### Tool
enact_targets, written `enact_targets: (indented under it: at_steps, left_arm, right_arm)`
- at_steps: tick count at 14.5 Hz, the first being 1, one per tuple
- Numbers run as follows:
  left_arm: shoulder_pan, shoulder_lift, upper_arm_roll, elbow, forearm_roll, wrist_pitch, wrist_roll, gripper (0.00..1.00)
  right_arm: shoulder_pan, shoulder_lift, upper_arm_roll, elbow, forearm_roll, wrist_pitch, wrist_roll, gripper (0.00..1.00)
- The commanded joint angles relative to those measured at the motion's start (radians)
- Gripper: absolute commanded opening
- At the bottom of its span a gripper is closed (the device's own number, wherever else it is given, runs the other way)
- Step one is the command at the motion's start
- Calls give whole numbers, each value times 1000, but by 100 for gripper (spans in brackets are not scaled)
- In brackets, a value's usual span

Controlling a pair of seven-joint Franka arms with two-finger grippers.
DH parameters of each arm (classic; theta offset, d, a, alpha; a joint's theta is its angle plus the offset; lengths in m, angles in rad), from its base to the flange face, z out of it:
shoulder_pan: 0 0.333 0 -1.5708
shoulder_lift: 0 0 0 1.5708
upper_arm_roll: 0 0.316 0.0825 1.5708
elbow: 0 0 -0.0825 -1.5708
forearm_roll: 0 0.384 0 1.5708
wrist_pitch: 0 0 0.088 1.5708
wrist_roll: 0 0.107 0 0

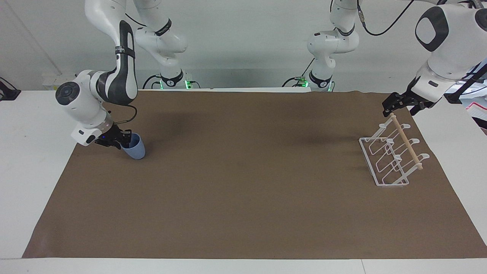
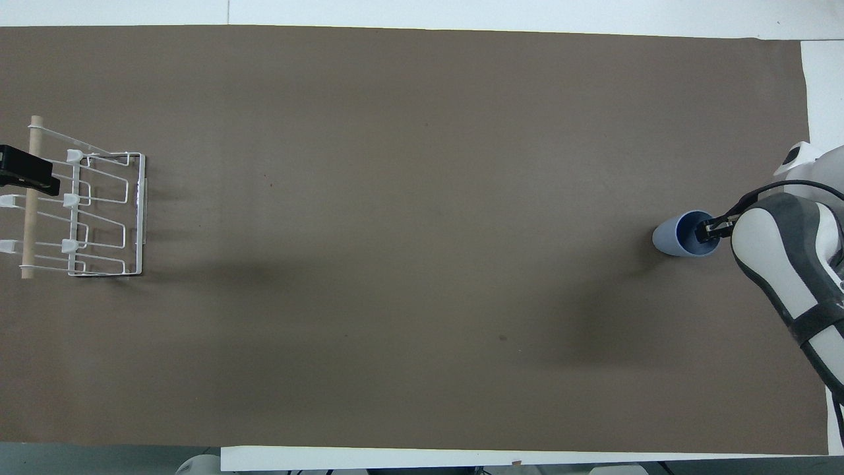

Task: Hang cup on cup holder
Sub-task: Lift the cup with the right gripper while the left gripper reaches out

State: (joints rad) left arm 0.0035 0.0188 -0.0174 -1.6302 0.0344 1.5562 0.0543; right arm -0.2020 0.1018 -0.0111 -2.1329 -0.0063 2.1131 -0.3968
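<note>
- Facing view: right gripper [image 1: 121, 141] down at the mouth of the cup [image 1: 136, 150], fingers closing across the rim wall, one fingertip inside the mouth and the other outside.
- Cup directly under and against that gripper, base on the brown mat [image 1: 243, 171], body leaning a little, at the right arm's end of the table.
- Left gripper [image 1: 404, 105] waiting with fingers spread and nothing between them, up over the end of the wooden dowel [image 1: 406, 141] nearest the robots.
- Cup holder [image 1: 384, 160] just below that gripper, on the mat at the left arm's end, well apart from the right gripper and the cup.
- Overhead view: right gripper [image 2: 707, 230] poking into the cup's open mouth from the table-edge side, dark fingertips over the rim, closing on it.
- Cup [image 2: 669, 239] touching the gripper at the rim, its tapered base pointing away from the gripper toward the middle of the mat.
- Left gripper [image 2: 26, 178] seen only as a black tip at the picture's edge, lying across the dowel [image 2: 28, 218]; finger spacing not readable here.
- Cup holder [image 2: 105, 211] beneath and beside that tip, wire prongs running from the dowel toward the middle of the table.
</note>
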Motion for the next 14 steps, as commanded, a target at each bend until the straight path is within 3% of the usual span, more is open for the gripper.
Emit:
enact_targets:
  at_steps: [1, 4, 6, 8, 14]
  left_arm:
    - [10, -17, 4, -14, -8, -1, -7, 100]
    - [10, -34, 4, -46, -8, 13, -149, 100]
    - [-2, -69, 1, -138, -8, 102, -311, 100]
    - [-42, -99, -7, -206, -16, 151, -514, 100]
    - [-209, -99, -9, -209, -186, 194, -1123, 100]
  right_arm:
    - [-7, -5, 8, 22, 17, -30, -30, 0]
    - [-7, 24, 52, 176, 41, -190, -28, 0]
    - [-7, 44, 100, 281, 196, -278, -13, 0]
    - [3, 49, 150, 292, 386, -294, 53, 0]
    - [215, 27, 166, 228, 887, -237, 254, 0]
